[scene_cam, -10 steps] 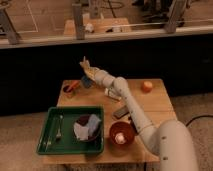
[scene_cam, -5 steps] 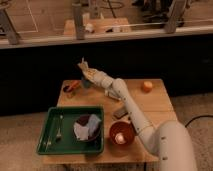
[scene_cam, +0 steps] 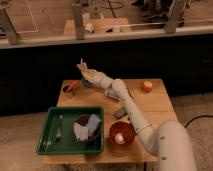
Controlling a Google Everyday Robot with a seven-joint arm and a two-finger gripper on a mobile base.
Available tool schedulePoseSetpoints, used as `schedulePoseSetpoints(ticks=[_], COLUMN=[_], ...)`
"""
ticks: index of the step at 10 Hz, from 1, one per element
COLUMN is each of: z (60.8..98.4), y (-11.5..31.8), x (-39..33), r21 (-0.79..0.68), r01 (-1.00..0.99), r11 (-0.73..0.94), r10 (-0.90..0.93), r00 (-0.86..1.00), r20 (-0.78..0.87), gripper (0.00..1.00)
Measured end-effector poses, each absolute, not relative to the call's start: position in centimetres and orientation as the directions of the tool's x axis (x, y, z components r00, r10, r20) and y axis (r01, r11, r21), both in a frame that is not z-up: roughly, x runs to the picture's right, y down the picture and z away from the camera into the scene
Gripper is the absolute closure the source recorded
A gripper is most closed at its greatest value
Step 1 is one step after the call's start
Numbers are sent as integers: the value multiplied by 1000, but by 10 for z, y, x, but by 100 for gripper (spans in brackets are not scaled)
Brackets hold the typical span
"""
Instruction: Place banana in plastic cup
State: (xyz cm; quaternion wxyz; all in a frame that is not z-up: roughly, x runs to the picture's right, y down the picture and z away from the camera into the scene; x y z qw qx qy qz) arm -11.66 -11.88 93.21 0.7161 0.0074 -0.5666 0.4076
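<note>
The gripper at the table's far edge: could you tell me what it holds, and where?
Whether the gripper holds anything, and at what grasp point, cannot be told.

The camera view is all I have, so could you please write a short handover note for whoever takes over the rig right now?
Gripper: raised above the far left end of the wooden table, over the small dull-blue plastic cup. Something pale shows at its tip; whether it holds anything cannot be told.
Cup: upright at the far edge, beside the dark cup with an orange item.
Elsewhere: green tray near left, orange-brown bowl near centre, orange fruit far right.
Done: arm brought to the cup.
Left: get the banana into the cup.
</note>
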Motion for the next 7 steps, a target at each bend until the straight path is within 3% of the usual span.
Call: schedulePoseSetpoints(ticks=[7], z=[935], y=[-123], x=[-107], r21=[-420], r01=[-642], r11=[641], r10=[565], r00=[25], r20=[824], gripper=[20])
